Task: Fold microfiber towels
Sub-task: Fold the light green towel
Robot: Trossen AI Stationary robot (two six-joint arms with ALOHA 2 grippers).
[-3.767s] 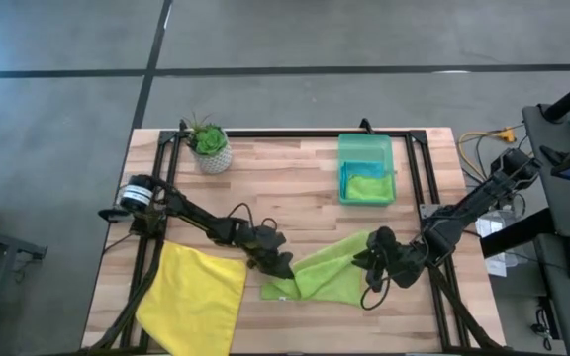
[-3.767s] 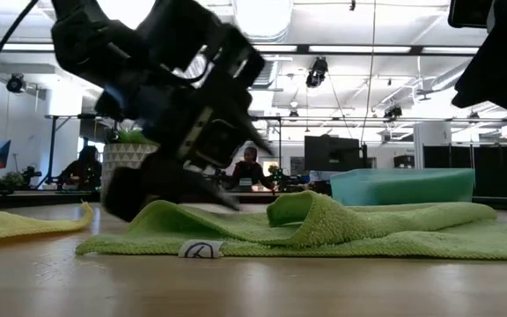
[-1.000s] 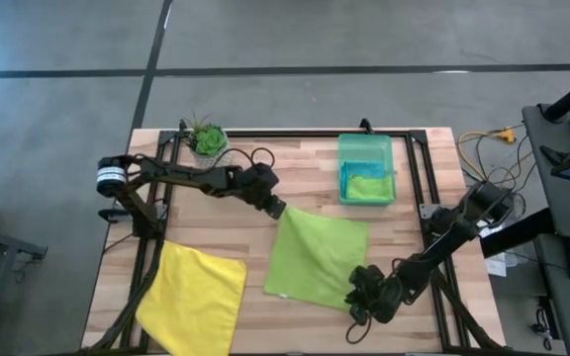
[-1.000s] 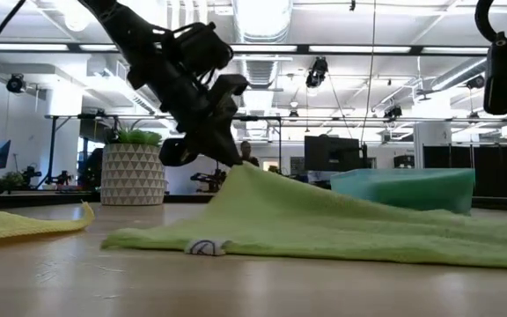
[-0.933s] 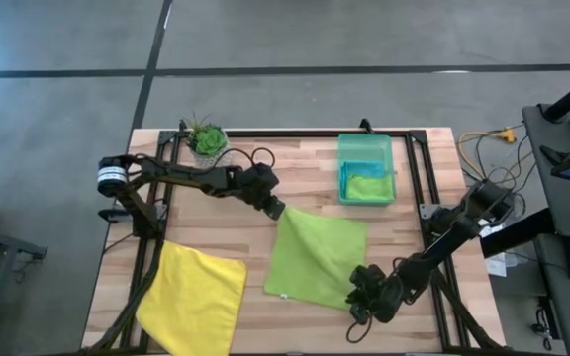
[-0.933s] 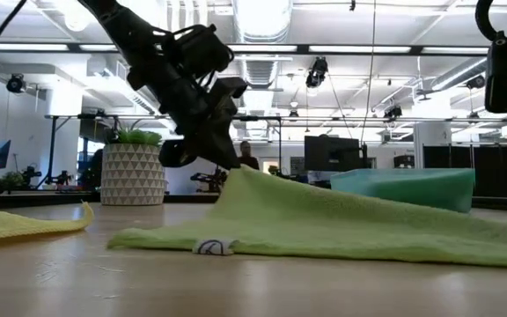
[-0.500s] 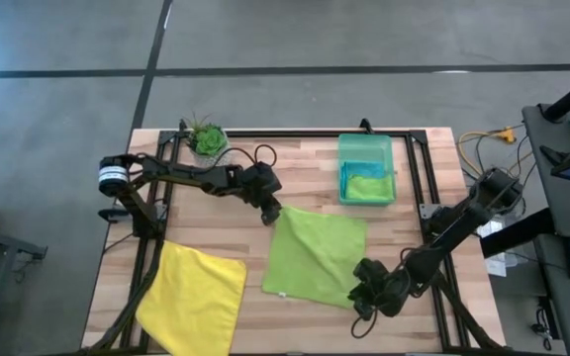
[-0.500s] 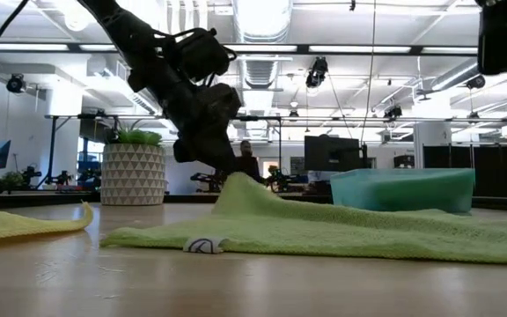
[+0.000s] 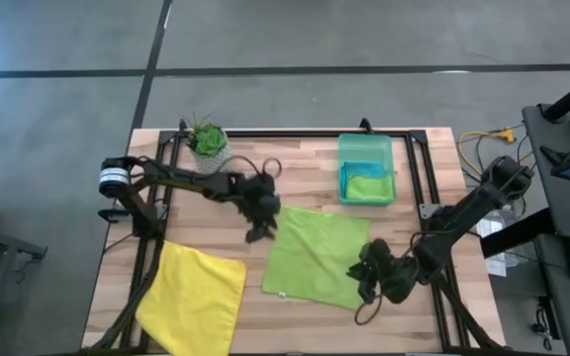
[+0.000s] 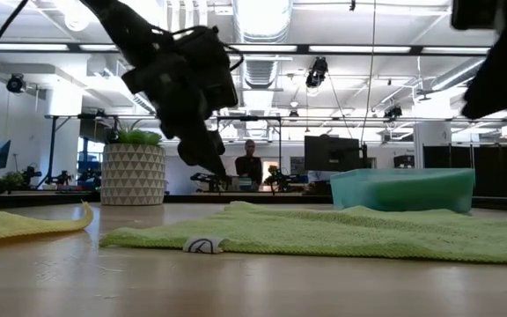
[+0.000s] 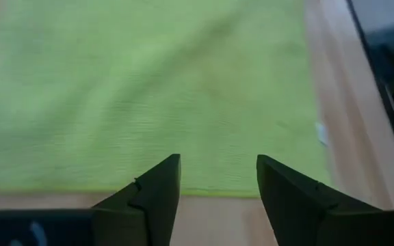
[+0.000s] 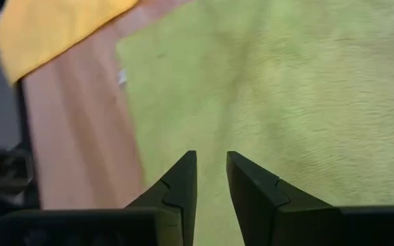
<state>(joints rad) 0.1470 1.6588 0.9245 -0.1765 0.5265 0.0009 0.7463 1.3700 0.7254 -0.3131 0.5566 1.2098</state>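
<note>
Lime green cloth [image 9: 317, 255] lies flat in the middle of the wooden surface [image 9: 305, 183], soft and light, so it will probably sag when lifted; a corner looks the best hold. The left tool [image 9: 258, 220] hovers open and empty at its upper left corner. The right tool [image 9: 372, 269], nearly closed, holds nothing over its lower right edge.

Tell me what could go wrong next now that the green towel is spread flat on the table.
The lime green towel lies skewed to the table edges, so a fold may come out crooked. The right gripper hangs over the towel's corner with its jaws nearly together and could drag and wrinkle the cloth. The left gripper, open beside the opposite corner, may scrape wood when regrasping such a flat edge.
</note>
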